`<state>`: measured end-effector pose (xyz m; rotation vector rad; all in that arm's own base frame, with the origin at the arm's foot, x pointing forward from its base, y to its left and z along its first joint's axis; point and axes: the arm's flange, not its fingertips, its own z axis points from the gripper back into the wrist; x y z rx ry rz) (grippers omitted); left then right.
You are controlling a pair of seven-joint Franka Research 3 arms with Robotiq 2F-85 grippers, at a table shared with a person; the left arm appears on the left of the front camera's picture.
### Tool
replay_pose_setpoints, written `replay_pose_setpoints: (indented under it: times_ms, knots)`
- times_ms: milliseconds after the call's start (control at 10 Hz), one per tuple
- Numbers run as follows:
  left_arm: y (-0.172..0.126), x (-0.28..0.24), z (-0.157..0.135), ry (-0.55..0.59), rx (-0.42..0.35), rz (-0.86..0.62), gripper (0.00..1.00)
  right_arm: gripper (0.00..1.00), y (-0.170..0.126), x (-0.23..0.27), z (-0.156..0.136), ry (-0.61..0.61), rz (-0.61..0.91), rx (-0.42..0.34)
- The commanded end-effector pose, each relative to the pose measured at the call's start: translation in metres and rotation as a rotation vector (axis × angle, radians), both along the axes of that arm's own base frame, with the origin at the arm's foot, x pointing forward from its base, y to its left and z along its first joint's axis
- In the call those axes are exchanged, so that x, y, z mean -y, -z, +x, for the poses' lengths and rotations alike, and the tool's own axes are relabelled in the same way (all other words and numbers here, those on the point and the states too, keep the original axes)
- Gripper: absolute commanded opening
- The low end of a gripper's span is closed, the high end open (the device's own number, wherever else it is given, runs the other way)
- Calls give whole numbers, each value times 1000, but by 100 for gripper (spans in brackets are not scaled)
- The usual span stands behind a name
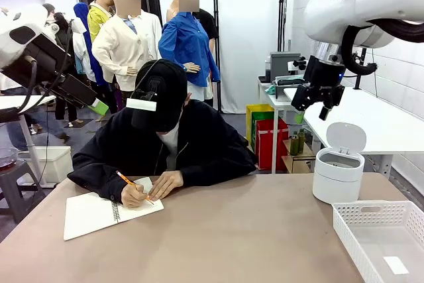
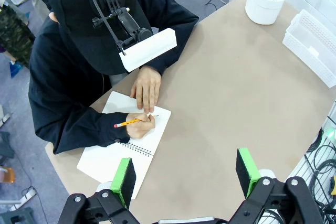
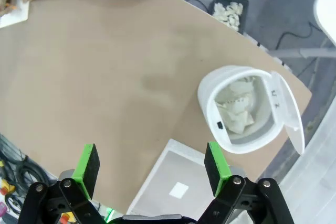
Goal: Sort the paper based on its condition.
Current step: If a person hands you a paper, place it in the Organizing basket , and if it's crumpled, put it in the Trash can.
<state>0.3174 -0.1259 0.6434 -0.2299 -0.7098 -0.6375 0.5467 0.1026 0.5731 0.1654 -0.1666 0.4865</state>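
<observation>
We wait, left gripper [image 2: 186, 174] and right gripper [image 3: 152, 169] both spread wide and empty, while the person [image 1: 165, 144] at twelve o'clock writes in the notebook [image 1: 99, 211]; next we need a sheet to judge for bin [image 1: 338, 173] or tray [image 1: 371, 213].

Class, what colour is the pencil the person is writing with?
Orange pencil, clearest in the left wrist view.

The middle of the table [image 1: 218, 230] is lying bare, giving open passage. The person's hands [image 1: 149, 190] and notebook [image 1: 99, 213] are occupying the left side, while the bin [image 1: 338, 173] and basket [image 1: 381, 236] are blocking the right.
</observation>
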Motion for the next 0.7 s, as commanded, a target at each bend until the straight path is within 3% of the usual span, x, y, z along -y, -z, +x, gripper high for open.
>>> replay_pose_setpoints:
  times_ms: [0,600]
  knots:
    - [0,-1,0,-1,1,-2,100,100,5,8,4,38,-12,-5]
    - [0,-1,0,-1,1,-2,100,100,5,8,4,38,-12,-5]
